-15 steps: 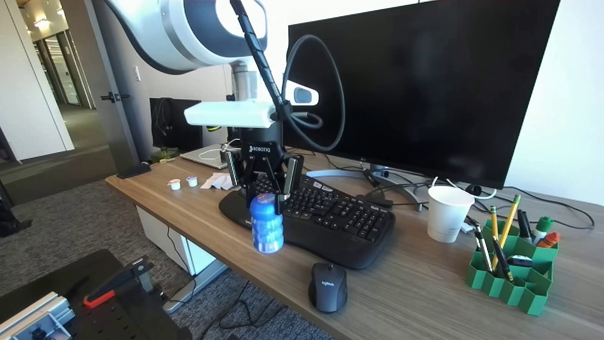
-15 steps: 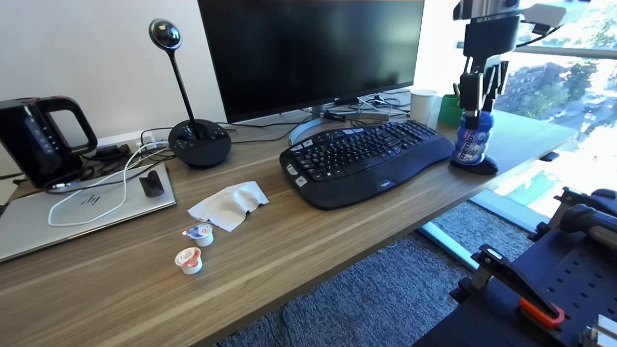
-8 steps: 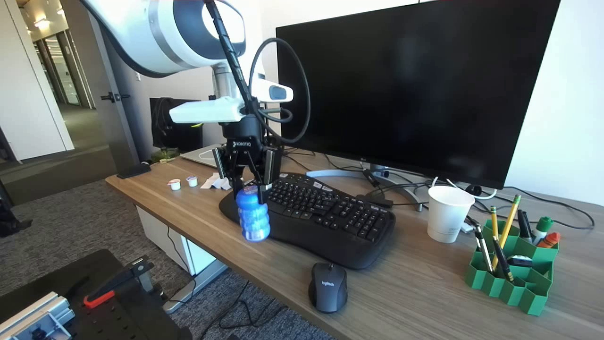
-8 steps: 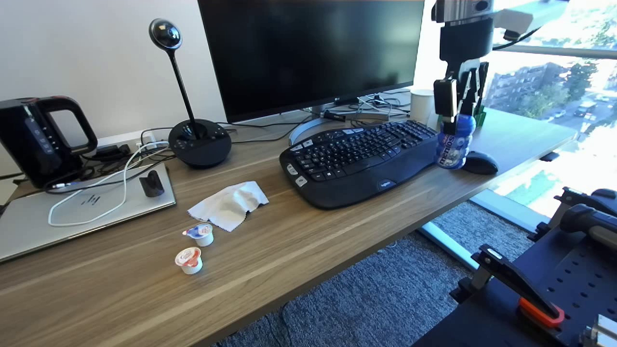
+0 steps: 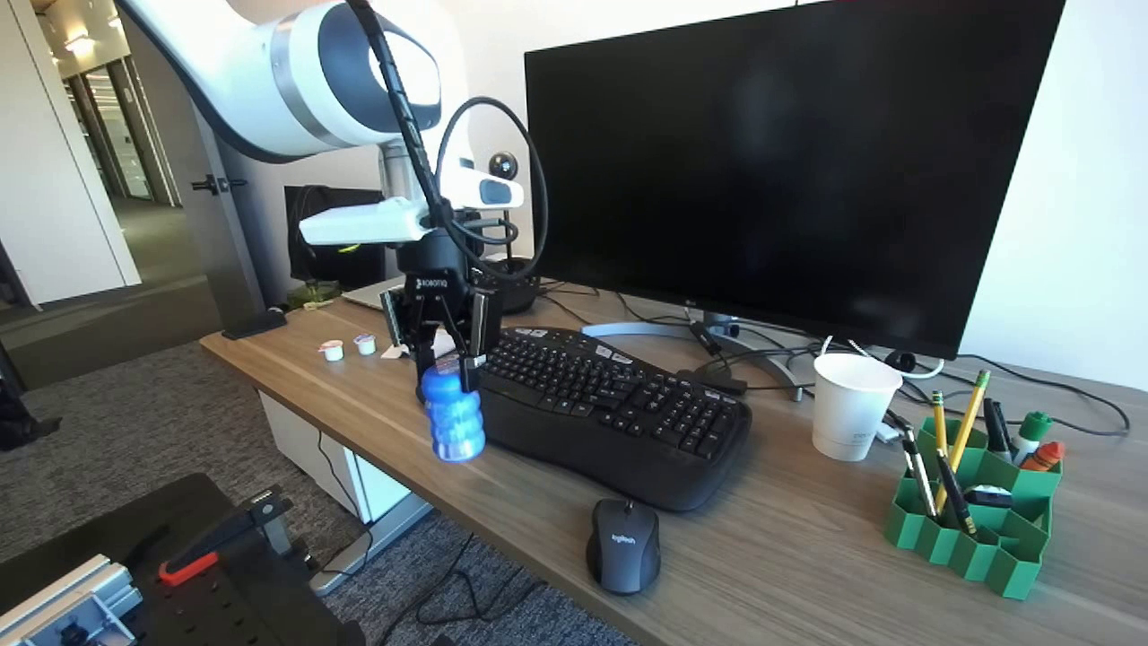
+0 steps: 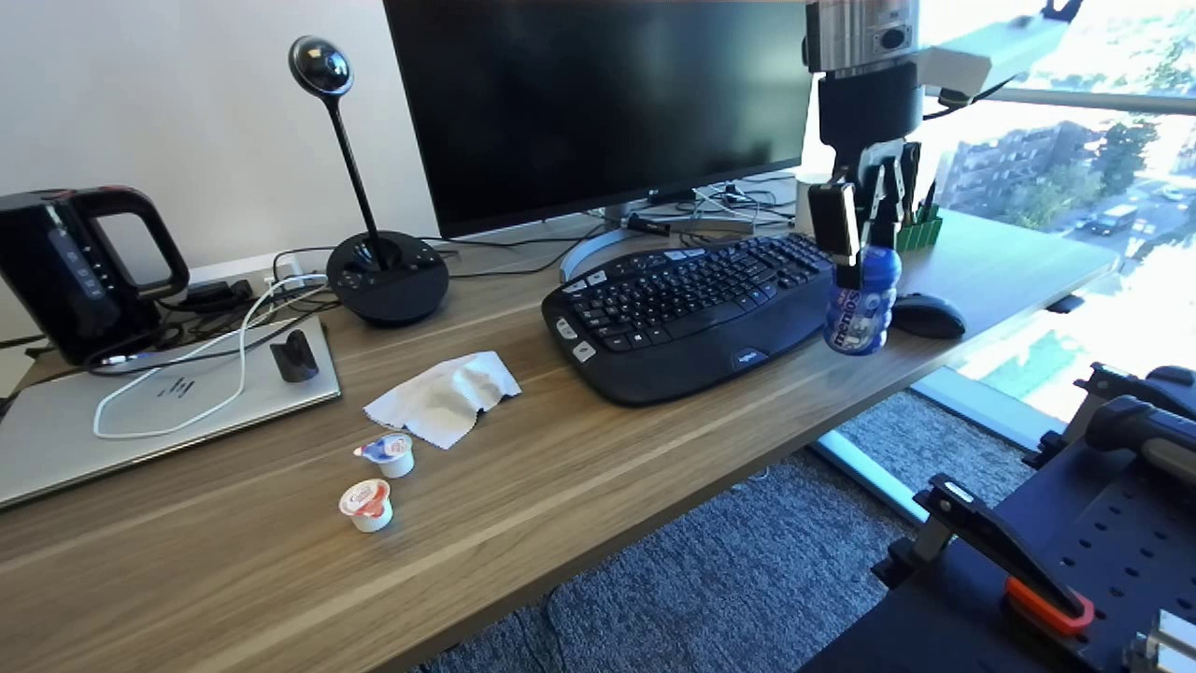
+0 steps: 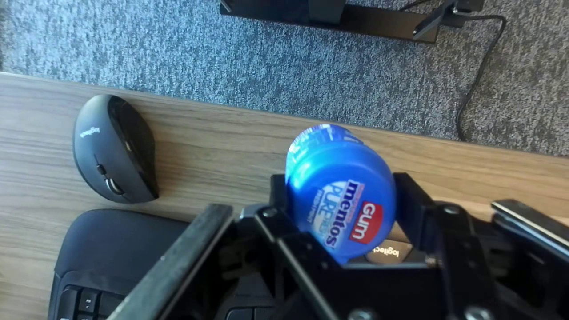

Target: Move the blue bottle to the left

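Observation:
The blue bottle (image 5: 456, 422) has a blue cap and a pale label band. It also shows in an exterior view (image 6: 858, 313), and its printed cap faces the camera in the wrist view (image 7: 340, 195). My gripper (image 5: 447, 370) is shut on the bottle's cap end, one finger on each side, as the exterior view (image 6: 867, 264) and the wrist view (image 7: 338, 192) show. The bottle hangs slightly tilted by the keyboard's front edge, near the desk's front edge. I cannot tell how large the gap under its base is.
A black keyboard (image 5: 610, 422) lies beside the bottle, with a mouse (image 5: 625, 547) to its right. A white cup (image 5: 852, 408) and green pen holder (image 5: 1013, 538) stand further right. A cloth (image 6: 444, 397), two creamer cups (image 6: 367, 509) and a laptop (image 6: 187, 383) lie leftward.
My gripper has carried the bottle leftward in both exterior views, away from the mouse. The mouse and pen holder now show more in an exterior view. The grip on the bottle looks the same.

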